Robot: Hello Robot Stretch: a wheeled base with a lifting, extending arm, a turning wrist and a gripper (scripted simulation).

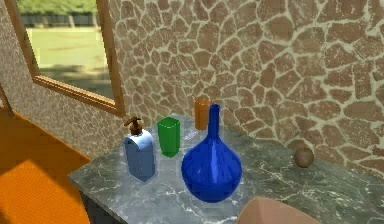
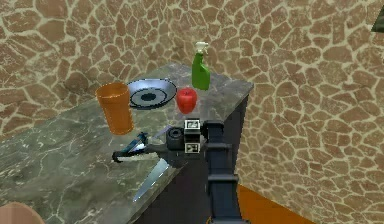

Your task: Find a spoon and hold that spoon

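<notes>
A thin pale silvery utensil [image 2: 152, 184] lies flat on the marble counter [image 2: 60, 160] near its front edge; I cannot make out whether it is a spoon. My arm rises from the arm side view's bottom, and the gripper [image 2: 126, 154] reaches left over the counter, just above and left of that utensil in the picture. Only bare marble shows at the fingers, so the gripper holds nothing.
On the counter stand an orange cup [image 2: 115, 107], a silvery-grey plate [image 2: 150, 95], a red apple [image 2: 186, 99] and a green spray bottle [image 2: 201, 66]. The forward view has a blue vase [image 1: 211, 160], a soap dispenser [image 1: 139, 150], a green cup [image 1: 169, 136] and a stone wall behind.
</notes>
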